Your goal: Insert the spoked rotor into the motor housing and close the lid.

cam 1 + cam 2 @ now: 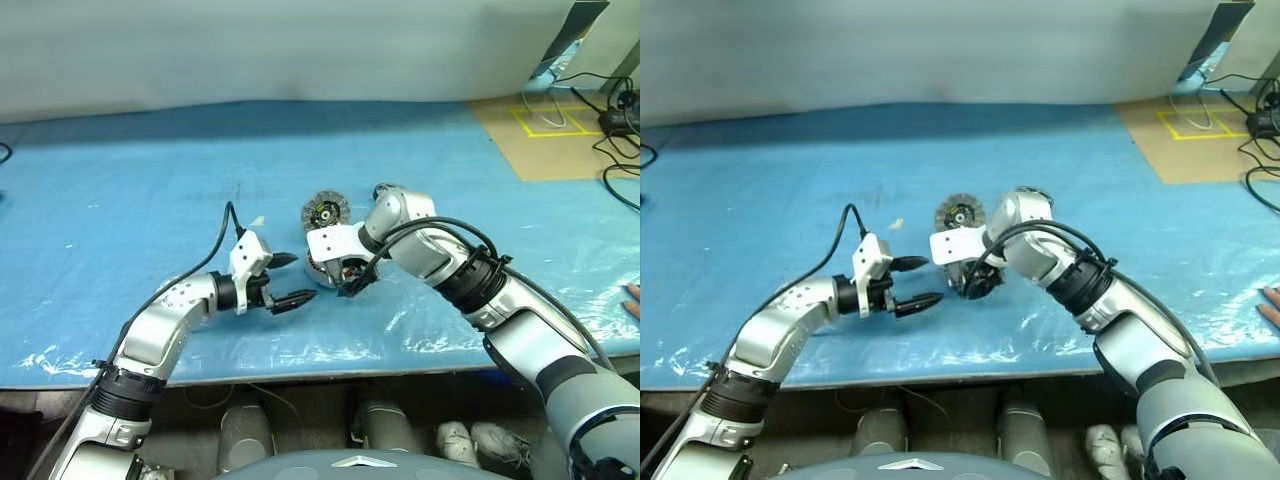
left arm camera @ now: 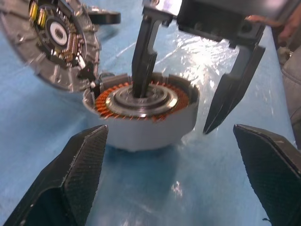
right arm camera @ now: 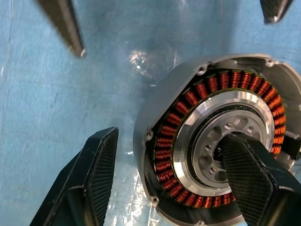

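The motor housing, a short silver-grey can with copper-orange windings around a silvery centre, stands on the blue sheet mid-table. I cannot tell the spoked rotor apart from that centre. My right gripper hangs over the can, pointing down and open: one finger reaches onto the hub, the other hangs outside the wall. The lid rests just behind the can, tilted, its dark-centred face showing. My left gripper is open and empty, level, a short way left of the can.
The blue plastic-covered table stretches wide on both sides. A cardboard sheet with yellow tape and cables lie at the back right. A person's fingertips show at the right edge.
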Controlling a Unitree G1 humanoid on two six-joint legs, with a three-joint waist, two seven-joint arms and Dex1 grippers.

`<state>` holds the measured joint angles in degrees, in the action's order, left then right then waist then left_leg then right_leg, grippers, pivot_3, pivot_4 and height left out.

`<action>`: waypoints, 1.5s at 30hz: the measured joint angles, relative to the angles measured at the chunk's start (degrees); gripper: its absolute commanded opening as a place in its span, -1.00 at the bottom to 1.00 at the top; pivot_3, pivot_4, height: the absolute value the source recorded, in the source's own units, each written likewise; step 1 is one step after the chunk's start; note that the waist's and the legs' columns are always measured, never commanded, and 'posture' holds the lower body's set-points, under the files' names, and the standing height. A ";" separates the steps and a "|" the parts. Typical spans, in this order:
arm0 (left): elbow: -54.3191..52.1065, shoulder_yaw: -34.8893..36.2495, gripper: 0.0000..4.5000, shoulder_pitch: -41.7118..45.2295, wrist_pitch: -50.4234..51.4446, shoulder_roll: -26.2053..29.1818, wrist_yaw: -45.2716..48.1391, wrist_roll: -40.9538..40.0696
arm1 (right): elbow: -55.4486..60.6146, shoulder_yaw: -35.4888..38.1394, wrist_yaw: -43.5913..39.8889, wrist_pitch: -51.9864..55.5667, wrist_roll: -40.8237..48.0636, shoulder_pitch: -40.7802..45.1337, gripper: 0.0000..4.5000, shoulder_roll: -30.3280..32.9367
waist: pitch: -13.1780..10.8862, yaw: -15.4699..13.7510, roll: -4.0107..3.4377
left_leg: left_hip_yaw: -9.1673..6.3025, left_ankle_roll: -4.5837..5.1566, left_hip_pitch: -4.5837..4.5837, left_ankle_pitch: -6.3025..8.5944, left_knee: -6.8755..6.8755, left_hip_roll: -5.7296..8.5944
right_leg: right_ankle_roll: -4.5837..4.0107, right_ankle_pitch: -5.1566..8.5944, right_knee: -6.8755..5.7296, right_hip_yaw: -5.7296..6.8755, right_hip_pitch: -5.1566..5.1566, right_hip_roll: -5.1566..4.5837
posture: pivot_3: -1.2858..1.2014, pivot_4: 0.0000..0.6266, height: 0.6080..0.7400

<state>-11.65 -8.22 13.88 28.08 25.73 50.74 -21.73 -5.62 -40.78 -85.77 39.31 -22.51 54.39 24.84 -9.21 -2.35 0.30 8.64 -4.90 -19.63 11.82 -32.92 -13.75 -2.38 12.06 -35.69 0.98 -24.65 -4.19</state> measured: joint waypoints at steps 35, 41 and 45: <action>-2.16 3.38 1.00 3.91 6.05 6.07 0.18 -6.76 | 10.83 40.33 25.21 -2.52 27.94 -28.26 0.59 9.82 | -0.11 -0.18 -0.17 | 0.04 -0.01 -0.40 -0.03 -0.04 0.08 | 0.04 -0.03 -0.04 -0.18 -0.32 0.06 | 0.03 -0.52 1.00; 4.03 2.67 1.00 2.57 -1.66 5.84 3.67 -3.55 | 2.83 39.75 35.90 -7.31 27.20 -29.95 0.59 3.41 | -0.11 -0.09 -0.18 | 0.04 -0.02 -0.46 -0.03 0.12 0.07 | 0.04 -0.03 0.05 -0.14 -0.44 0.10 | 0.03 -0.52 1.00; 7.26 2.80 1.00 1.40 -5.58 6.75 6.33 -2.24 | -3.11 38.16 39.18 -12.39 26.34 -29.49 0.59 0.69 | -0.11 -0.18 -0.18 | 0.04 -0.02 -0.41 -0.03 0.10 0.07 | 0.04 -0.03 0.04 -0.09 -0.46 0.06 | 0.03 -0.52 1.00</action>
<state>-4.39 -5.43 15.27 22.49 32.48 57.07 -23.97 -8.73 -2.62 -46.59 26.92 3.84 24.90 25.54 -9.32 -2.53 0.12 8.68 -4.92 -20.04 11.79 -32.82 -13.68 -2.33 12.03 -35.64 0.88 -25.11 -4.13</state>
